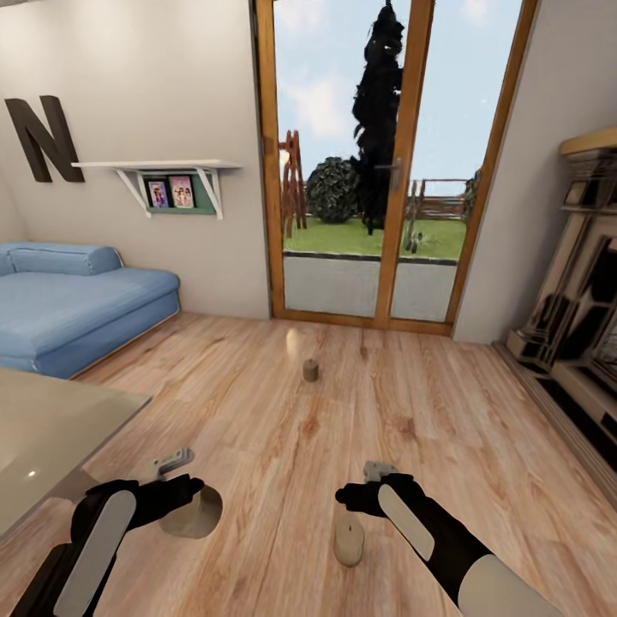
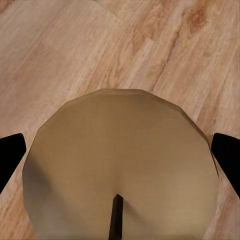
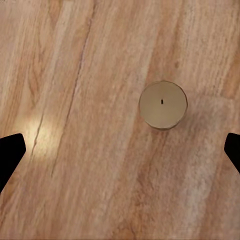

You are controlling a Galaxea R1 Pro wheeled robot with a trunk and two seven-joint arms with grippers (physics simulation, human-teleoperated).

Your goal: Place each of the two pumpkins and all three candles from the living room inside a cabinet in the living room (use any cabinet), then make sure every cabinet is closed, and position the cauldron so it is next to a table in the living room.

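Note:
There are three beige candles, two of them on the wood floor. The nearest one (image 1: 193, 514) (image 2: 120, 165) is held up between the fingers (image 2: 10, 160) of my left gripper (image 1: 190, 497) (image 2: 119, 157), which is closed on it, right beside the grey table (image 1: 51, 428). A second candle (image 1: 349, 540) (image 3: 162, 105) stands on the floor below my right gripper (image 1: 356, 501) (image 3: 120, 152); that gripper is open and hangs well above the candle, off to one side. The third candle (image 1: 310, 370) stands alone farther ahead, toward the glass door.
A blue sofa (image 1: 77, 300) lies at the left behind the table's corner. A wood-framed glass door (image 1: 386, 171) closes the far wall. A dark stepped unit (image 1: 574, 326) runs along the right wall. Open floor lies between them.

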